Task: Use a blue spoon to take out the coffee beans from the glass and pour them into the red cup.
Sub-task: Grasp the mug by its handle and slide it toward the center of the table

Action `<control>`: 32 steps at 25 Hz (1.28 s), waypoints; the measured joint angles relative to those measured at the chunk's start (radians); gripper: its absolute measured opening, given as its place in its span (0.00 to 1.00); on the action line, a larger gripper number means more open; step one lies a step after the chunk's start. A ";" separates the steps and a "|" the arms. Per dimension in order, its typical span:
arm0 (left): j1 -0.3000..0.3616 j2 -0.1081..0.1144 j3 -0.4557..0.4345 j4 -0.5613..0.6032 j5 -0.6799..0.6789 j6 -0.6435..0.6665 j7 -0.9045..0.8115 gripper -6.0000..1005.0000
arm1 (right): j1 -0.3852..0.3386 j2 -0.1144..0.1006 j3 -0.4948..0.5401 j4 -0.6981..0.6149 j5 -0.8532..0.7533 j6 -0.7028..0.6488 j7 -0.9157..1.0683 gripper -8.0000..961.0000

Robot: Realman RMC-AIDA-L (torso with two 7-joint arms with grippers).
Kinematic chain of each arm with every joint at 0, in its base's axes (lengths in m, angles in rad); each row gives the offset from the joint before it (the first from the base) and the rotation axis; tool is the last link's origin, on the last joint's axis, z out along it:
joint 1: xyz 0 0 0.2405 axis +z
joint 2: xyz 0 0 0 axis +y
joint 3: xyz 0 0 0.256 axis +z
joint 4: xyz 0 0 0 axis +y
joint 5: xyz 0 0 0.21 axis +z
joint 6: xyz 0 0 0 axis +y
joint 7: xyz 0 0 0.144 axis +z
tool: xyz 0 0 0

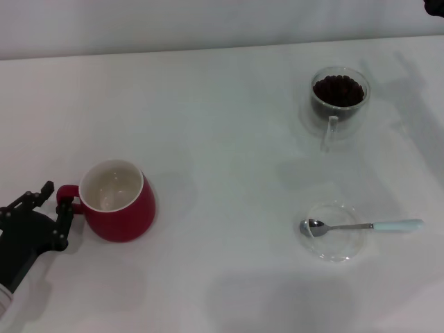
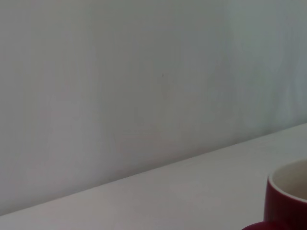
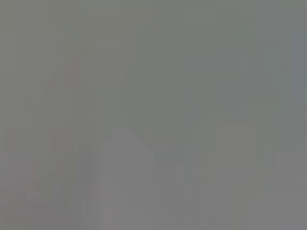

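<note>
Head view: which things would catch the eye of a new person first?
The red cup stands near the table's left side, the left gripper at its handle. Far right, the glass holds dark coffee beans; nearer, the blue spoon lies across a clear saucer.

You see little of the robot. Your left arm's matte black tool, built of angular linkage bars with small joint pins, ends in slim black fingers. Behind it the housing is a blocky black body, and a pale grey-white cylindrical segment shows at its base. Of your right arm, only a small black sliver shows.
</note>
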 joint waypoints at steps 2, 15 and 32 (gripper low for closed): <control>0.001 0.000 0.000 0.012 0.000 -0.008 0.000 0.40 | 0.000 0.000 0.000 0.000 0.000 0.000 0.000 0.91; 0.004 0.000 0.000 0.034 0.000 -0.022 0.009 0.11 | -0.010 -0.003 0.000 0.000 0.000 -0.007 0.000 0.91; -0.005 -0.004 0.000 0.113 -0.001 -0.041 0.097 0.10 | -0.010 -0.003 0.000 -0.002 0.000 -0.008 0.000 0.91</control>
